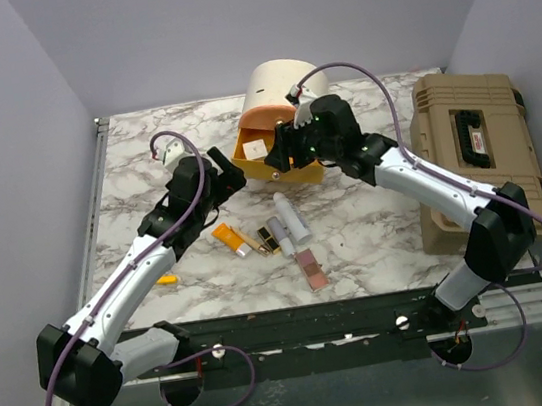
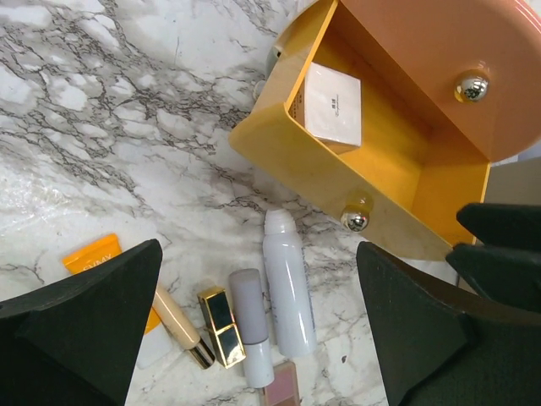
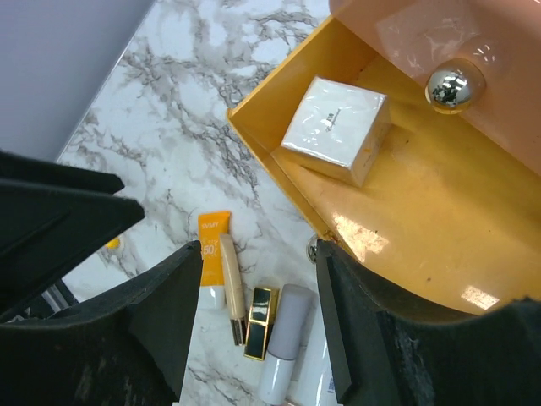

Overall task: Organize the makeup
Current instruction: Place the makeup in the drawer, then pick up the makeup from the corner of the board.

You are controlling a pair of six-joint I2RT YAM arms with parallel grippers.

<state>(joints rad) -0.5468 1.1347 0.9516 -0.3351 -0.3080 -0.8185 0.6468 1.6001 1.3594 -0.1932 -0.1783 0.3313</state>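
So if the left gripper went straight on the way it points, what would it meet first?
Likely the orange tray, beyond the white tube lying on the table; depth is unclear.

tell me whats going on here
Two robot arms are sorting makeup on a marble table. A small white box already sits in the open orange case. The left gripper and right gripper hover at that case, fingers open and empty. The orange tube, white tube, lipstick and pink palette lie loose on the table.
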